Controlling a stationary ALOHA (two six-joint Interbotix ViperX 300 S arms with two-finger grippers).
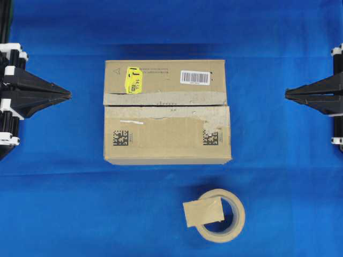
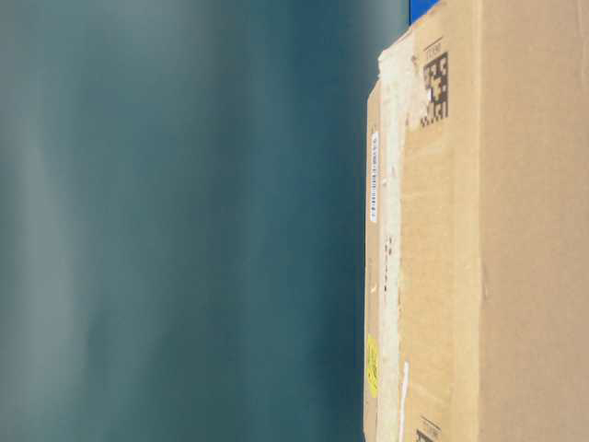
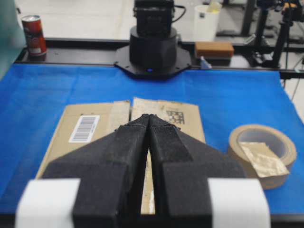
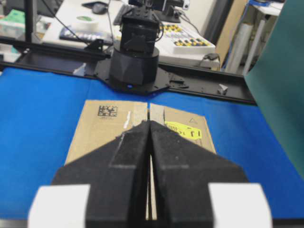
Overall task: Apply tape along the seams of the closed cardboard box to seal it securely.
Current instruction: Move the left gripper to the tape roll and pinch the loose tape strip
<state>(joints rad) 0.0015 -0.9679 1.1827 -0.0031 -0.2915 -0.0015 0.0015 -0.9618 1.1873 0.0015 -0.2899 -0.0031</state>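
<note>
A: Well, the large brown cardboard box (image 1: 167,111) lies flat in the middle of the blue-covered table (image 1: 64,203), its yellow sticker (image 1: 133,80) and white barcode label (image 1: 194,77) on the far flap, two black square codes (image 1: 121,138) on the near one.

B: And the thin dark seam (image 1: 161,105)?

A: It runs the full width between the flaps, edged by worn greyish-tan tape strips (image 1: 161,98). The small tan loose piece of tape (image 1: 203,212) rests across the beige ring-shaped tape roll (image 1: 228,216), near the box's front side.

B: The hands?

A: The black left hand (image 1: 68,95) and black right hand (image 1: 287,95) sit well apart from the box, each with tips pressed together, holding nothing.

B: What do the other views add?

A: The left wrist view shows a red can (image 3: 34,35) beyond the table; the table-level view shows the box's side and top flaps, close up, against a blurred teal surface (image 2: 184,221).
</note>
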